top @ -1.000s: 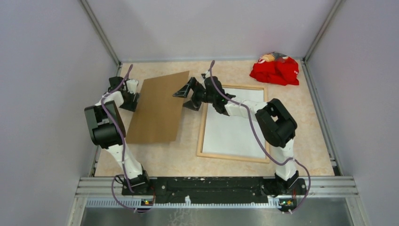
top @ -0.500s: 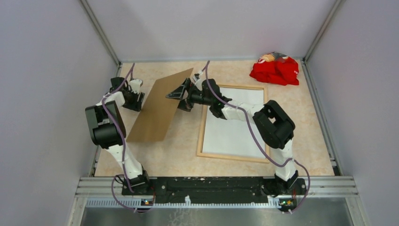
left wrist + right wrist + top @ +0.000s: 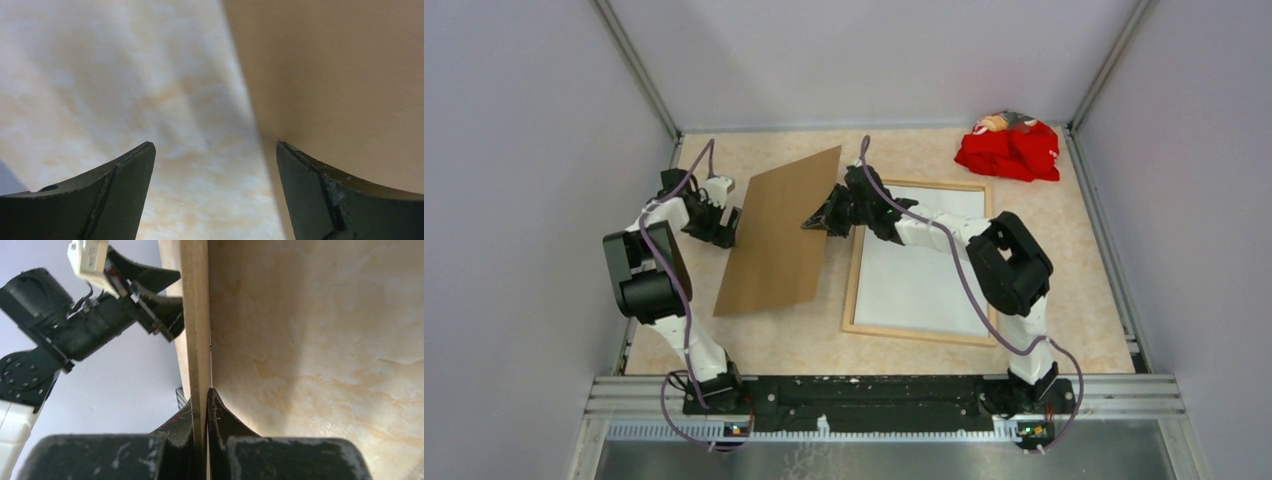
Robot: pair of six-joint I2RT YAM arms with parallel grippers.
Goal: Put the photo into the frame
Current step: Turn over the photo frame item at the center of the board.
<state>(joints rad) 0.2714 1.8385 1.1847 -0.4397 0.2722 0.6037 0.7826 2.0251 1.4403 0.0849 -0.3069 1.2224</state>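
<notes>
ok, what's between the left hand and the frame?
The brown board, pinched at its edge by the right hand, stands between them. Top view shows it.

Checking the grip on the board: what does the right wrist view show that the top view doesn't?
Right wrist only: the right gripper shut on the brown backing board's thin edge, seen edge-on. Top only: the wooden frame lying flat, the red cloth, both whole arms. Both: the board and the open left gripper beside it.
</notes>
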